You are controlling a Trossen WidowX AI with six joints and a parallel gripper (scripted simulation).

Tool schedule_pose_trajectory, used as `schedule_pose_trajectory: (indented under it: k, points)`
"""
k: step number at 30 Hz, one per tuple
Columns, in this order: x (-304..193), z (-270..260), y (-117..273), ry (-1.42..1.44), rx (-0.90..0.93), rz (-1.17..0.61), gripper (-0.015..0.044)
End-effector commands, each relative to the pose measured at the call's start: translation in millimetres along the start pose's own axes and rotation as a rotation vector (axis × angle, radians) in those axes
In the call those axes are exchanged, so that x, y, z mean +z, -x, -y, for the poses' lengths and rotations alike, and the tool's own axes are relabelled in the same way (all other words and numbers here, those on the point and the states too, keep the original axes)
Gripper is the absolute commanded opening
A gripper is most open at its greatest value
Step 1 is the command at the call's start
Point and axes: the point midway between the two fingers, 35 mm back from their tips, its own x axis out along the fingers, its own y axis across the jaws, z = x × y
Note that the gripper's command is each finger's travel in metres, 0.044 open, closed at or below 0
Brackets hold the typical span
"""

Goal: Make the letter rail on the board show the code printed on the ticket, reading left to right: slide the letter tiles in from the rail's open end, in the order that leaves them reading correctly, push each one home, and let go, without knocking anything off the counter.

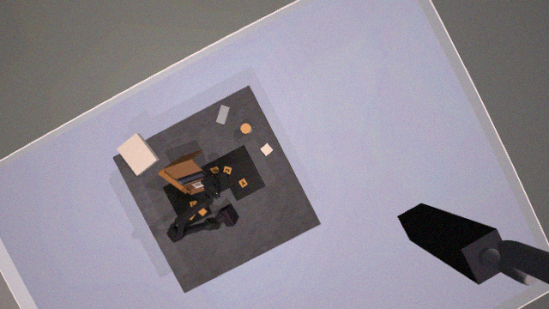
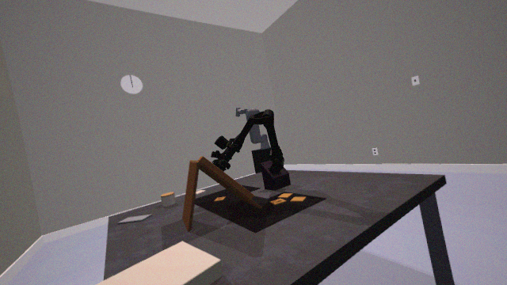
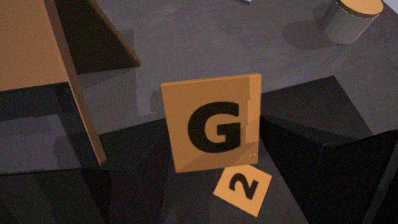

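My gripper (image 3: 213, 127) (image 2: 221, 166) is shut on an orange tile marked G (image 3: 214, 125) (image 1: 214, 170), held upright above the counter beside the board's right end. The wooden board (image 1: 182, 168) (image 2: 226, 180) (image 3: 30, 45) leans like an easel. Its dark letter rail (image 1: 190, 178) runs across the sloping front; I cannot see any tile in it. A pale ticket (image 1: 197, 184) is on the board's lower front; its code is too small to read. A tile marked 2 (image 3: 243, 186) (image 1: 227, 170) lies below the held tile. Another tile (image 1: 243, 183) lies farther right, its letter unclear.
More orange tiles (image 1: 202, 212) (image 2: 298, 199) lie near the arm on the black mat (image 1: 250, 172) (image 2: 256, 222). A round orange-topped container (image 1: 245, 128) (image 2: 168, 199) (image 3: 352, 20), a grey slab (image 1: 222, 114) (image 2: 135, 218), a small pale square (image 1: 266, 149) and a large pale box (image 1: 137, 154) (image 2: 170, 265) stand around it.
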Motion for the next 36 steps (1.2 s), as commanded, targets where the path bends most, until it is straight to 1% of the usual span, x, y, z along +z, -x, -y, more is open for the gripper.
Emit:
schedule_pose_trajectory:
  k: [1,36]
  points:
    - [2,-3,2,0.002,-0.004,0.006,0.0]
    - [3,-21,2,0.001,-0.003,0.005,0.0]
